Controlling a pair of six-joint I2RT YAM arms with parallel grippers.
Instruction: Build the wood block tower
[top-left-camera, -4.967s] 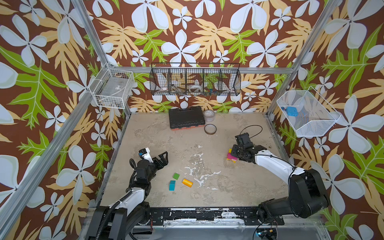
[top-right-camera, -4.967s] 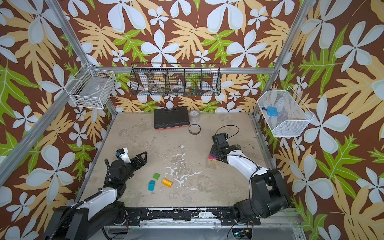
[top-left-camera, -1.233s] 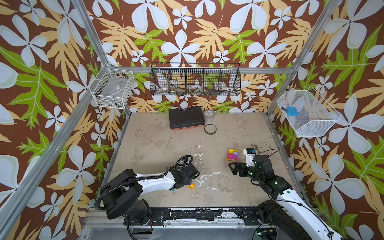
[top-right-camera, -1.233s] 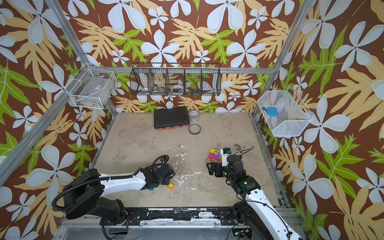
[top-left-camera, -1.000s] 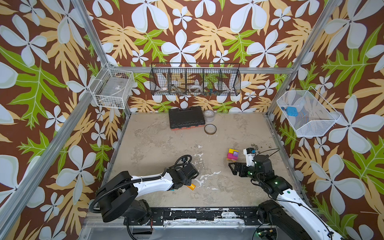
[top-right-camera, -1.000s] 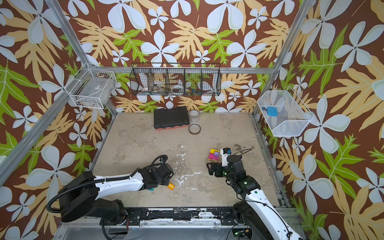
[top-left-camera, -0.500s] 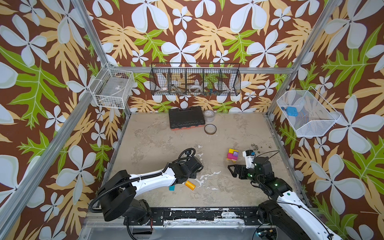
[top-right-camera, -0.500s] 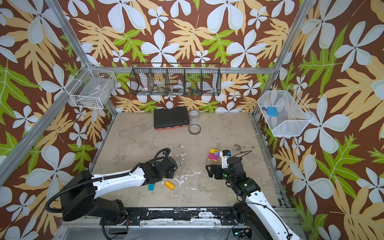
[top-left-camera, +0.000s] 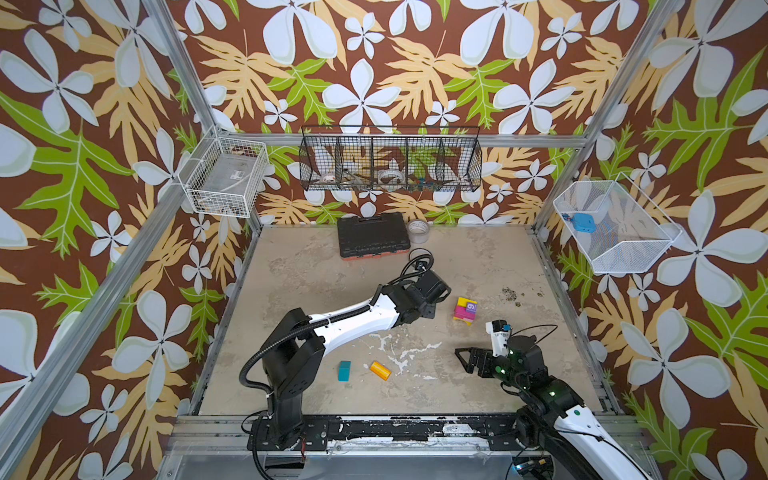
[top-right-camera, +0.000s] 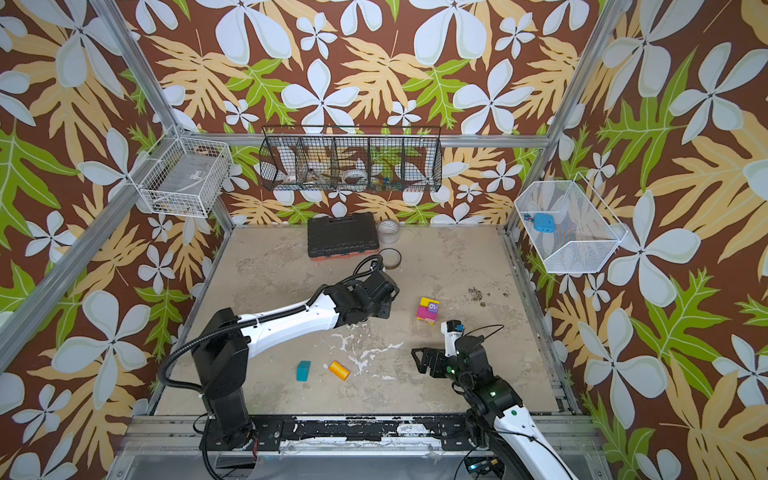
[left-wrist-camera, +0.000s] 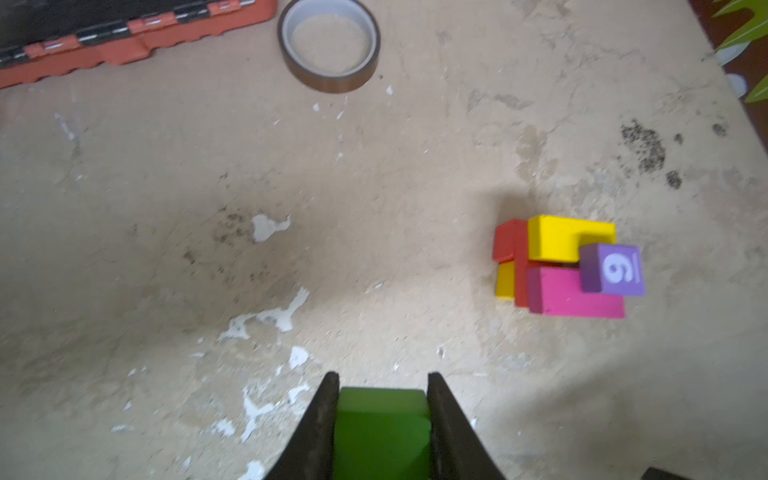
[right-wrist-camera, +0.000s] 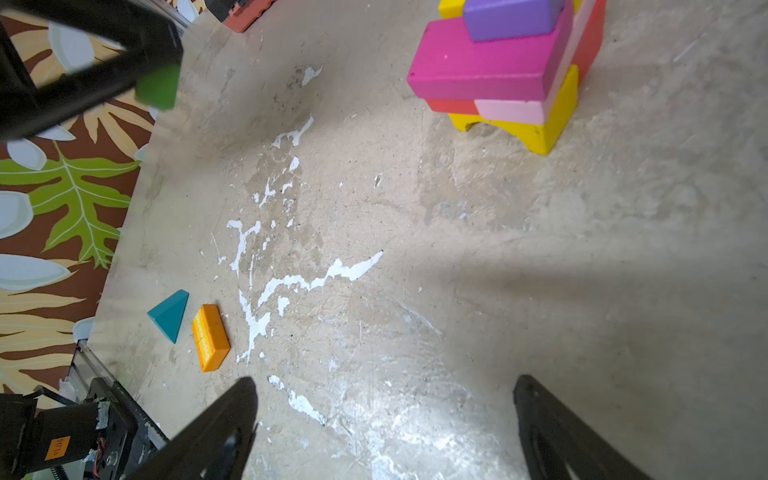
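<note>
Bench (top-left-camera: 478, 266): rough, matt, coating chipped white. Blocks (right-wrist-camera: 482, 66): smooth satin paint. Tape roll (left-wrist-camera: 328, 45): glossy. Case (top-left-camera: 371, 234): matt plastic. Baskets (top-left-camera: 390, 158): metal wire mesh.

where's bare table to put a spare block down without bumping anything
Widest: the table's left rear, between black tool case and left arm. Also the right rear behind the tower, and the front between orange block and right end effector. Crowded: beside the tower, where the left end effector holds the green block.
</note>
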